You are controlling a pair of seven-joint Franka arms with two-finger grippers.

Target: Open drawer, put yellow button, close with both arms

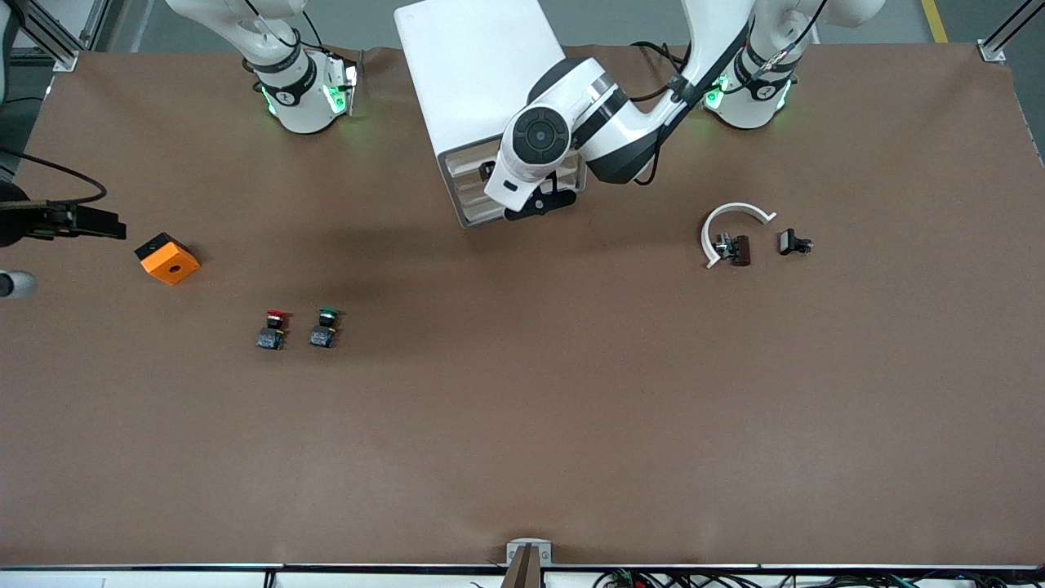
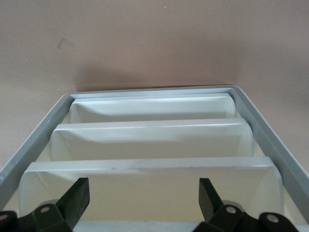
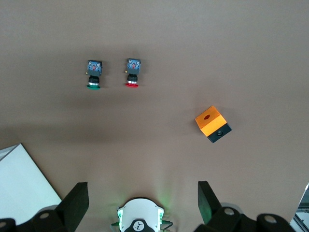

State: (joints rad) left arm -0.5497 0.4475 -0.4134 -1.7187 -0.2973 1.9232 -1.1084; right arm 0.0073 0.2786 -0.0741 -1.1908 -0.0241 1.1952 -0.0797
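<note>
The white cabinet (image 1: 478, 73) stands between the two arm bases, its four cream drawers facing the front camera, all pushed in. The left arm reaches across to that front. My left gripper (image 1: 539, 202) hangs just in front of the drawer fronts and is open with nothing between its fingers. In the left wrist view the left gripper (image 2: 144, 191) looks down the stacked fronts, and the top drawer (image 2: 145, 225) shows only as a pale strip. My right gripper (image 3: 143, 193) is open and empty, high over the table. No yellow button is in view.
A red-capped button (image 1: 273, 329) and a green-capped button (image 1: 325, 327) stand side by side toward the right arm's end. An orange block (image 1: 167, 259) lies farther toward that end. A white curved piece (image 1: 729, 220) and small dark parts (image 1: 793, 242) lie toward the left arm's end.
</note>
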